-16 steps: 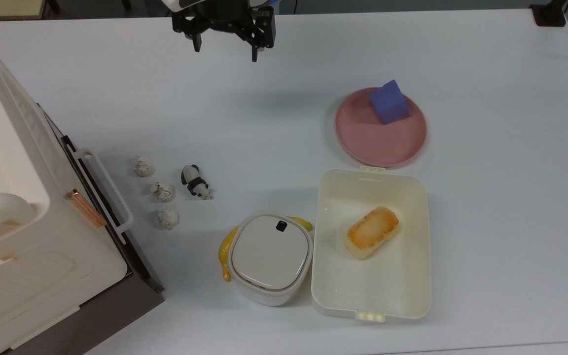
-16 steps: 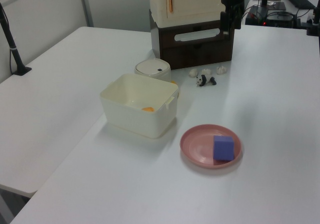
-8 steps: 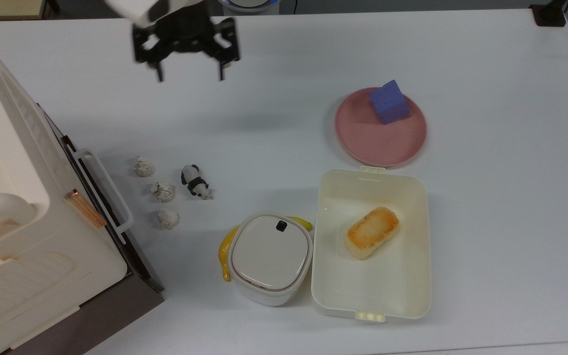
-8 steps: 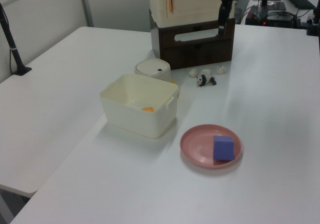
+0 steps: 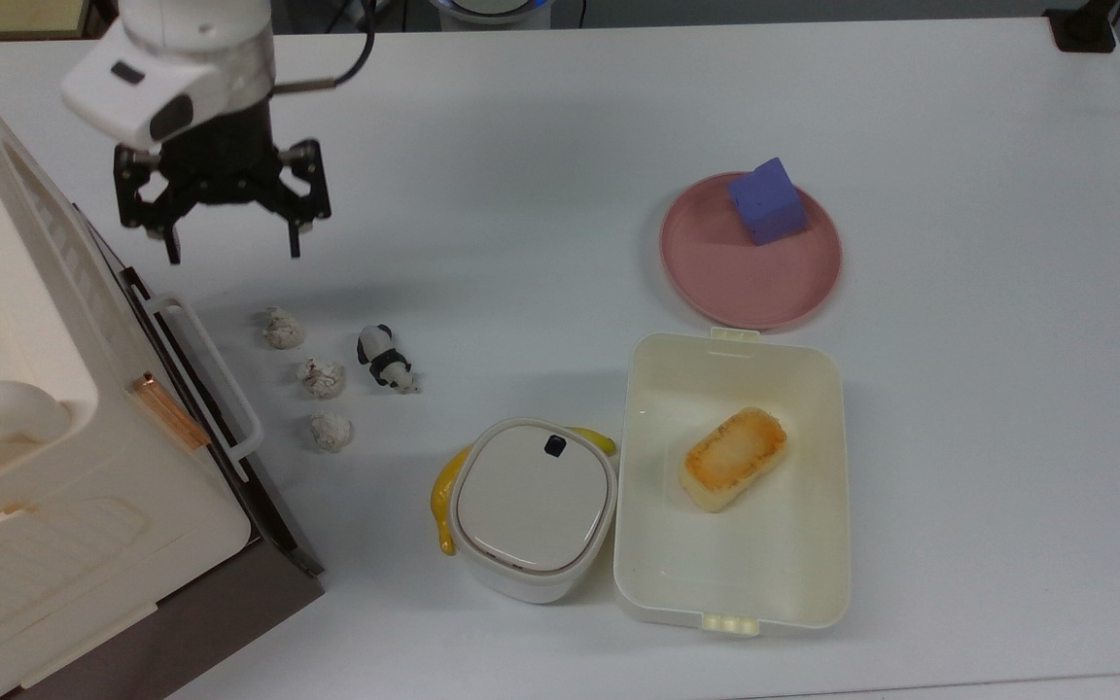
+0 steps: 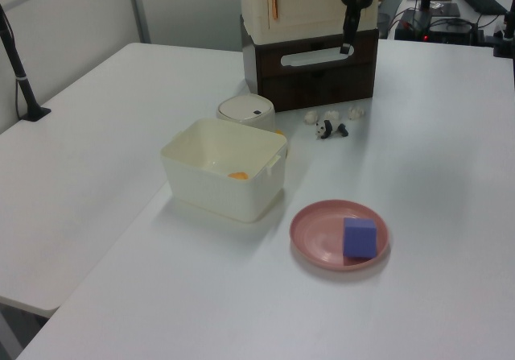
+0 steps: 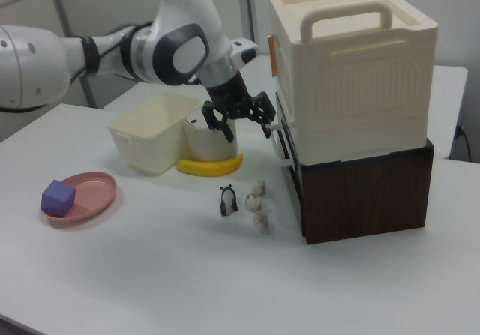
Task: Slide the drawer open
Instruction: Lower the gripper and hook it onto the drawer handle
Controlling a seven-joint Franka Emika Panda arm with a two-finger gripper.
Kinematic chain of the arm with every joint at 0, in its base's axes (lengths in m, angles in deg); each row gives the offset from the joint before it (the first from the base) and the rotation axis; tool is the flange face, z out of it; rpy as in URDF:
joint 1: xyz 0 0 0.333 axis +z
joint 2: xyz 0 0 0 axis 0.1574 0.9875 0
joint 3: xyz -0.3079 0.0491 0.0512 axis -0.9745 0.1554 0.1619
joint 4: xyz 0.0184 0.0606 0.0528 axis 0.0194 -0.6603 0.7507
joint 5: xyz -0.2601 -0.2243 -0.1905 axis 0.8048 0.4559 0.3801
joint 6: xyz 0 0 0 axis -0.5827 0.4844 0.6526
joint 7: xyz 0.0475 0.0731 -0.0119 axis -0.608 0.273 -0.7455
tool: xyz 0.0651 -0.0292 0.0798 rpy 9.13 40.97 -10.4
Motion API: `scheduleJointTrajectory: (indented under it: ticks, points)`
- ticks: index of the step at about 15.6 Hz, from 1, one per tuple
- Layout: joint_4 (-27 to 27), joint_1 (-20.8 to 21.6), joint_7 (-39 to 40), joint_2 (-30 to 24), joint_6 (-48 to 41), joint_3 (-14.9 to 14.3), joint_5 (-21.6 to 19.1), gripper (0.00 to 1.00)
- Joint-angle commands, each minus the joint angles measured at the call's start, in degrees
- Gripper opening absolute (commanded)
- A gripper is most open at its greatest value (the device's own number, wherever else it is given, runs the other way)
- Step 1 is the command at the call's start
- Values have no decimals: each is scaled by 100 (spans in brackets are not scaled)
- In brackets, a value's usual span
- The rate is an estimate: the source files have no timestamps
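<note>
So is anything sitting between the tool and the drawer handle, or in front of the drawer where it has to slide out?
Nothing visible lies between the open tool and the handle. In front of the drawer, three white lumps and a toy panda lie on the table, apart from the handle; a long pull might reach them.

In the top view, the purple foam cube sits on the round pink plate, behind the open cream plastic lunch box.
</note>
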Motion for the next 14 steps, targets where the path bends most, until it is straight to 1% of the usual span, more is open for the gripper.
scheduleJointTrajectory:
  ticks: [1, 5, 7, 9, 10, 12, 13, 14]
  points:
    - [124, 85, 68, 329, 365, -113, 32, 93]
    - [124, 85, 76, 610, 725, -113, 40, 84]
    - [124, 85, 67, 734, 901, -130, 49, 82]
    - [124, 94, 76, 761, 981, -200, 49, 80]
    - [132, 94, 85, 761, 1007, -209, 49, 78]
    - [132, 94, 216, 769, 1016, -279, 154, 68]
    - [124, 94, 356, 778, 1016, -297, 216, 62]
    - [124, 94, 462, 787, 1016, -297, 216, 58]
